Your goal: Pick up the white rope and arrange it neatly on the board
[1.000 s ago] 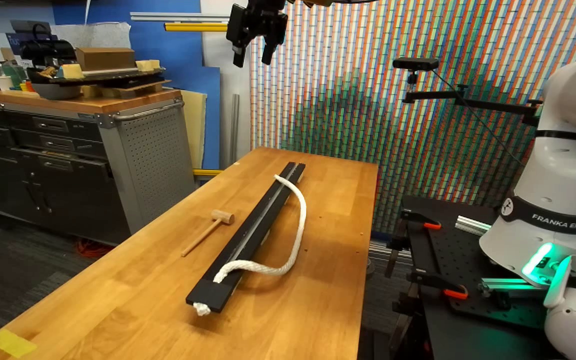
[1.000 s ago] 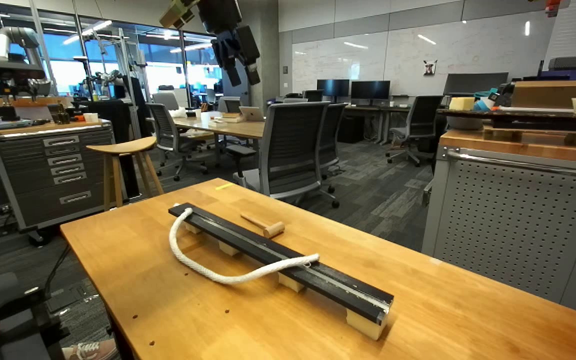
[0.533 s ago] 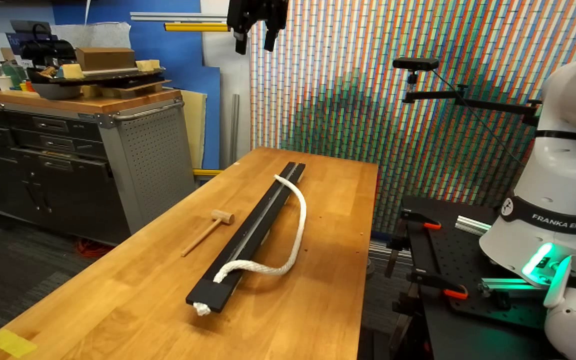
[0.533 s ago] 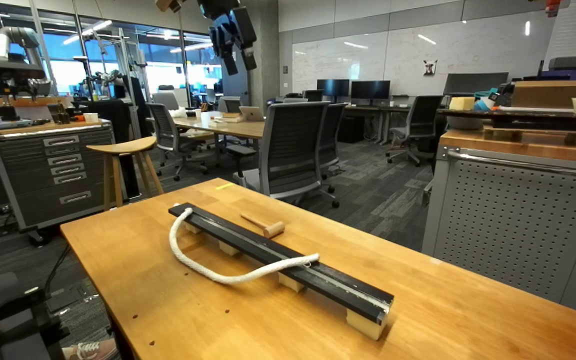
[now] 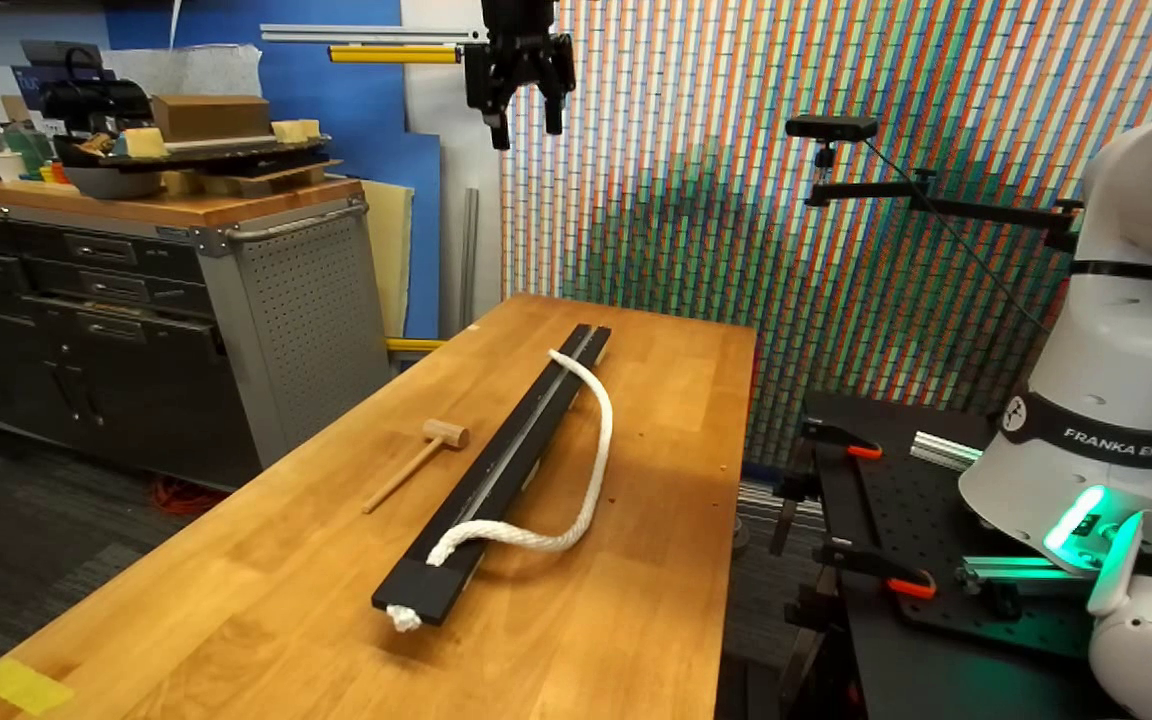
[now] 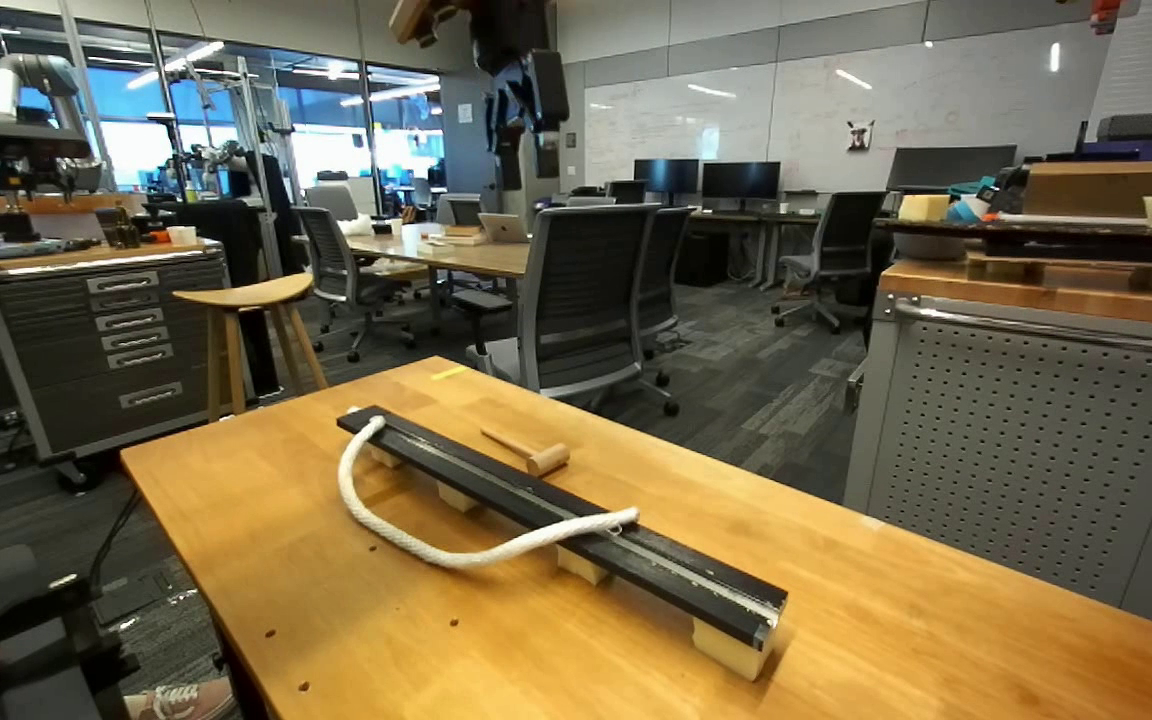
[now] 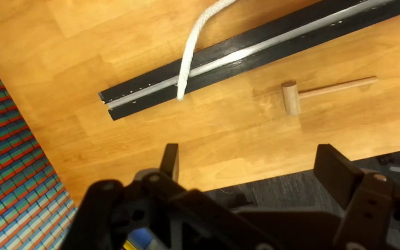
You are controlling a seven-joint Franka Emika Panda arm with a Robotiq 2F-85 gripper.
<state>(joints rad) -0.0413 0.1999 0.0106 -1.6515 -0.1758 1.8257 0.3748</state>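
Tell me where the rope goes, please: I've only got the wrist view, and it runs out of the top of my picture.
Observer: In both exterior views the white rope bows out to one side and curves back onto the board near the end you can't see.
Operator: Good. Is the board lying flat?
Observer: No, an exterior view shows pale blocks underneath, raising it off the tabletop.
Operator: And how high am I?
Observer: High. In both exterior views the hand hangs well above the rope, clear of it.
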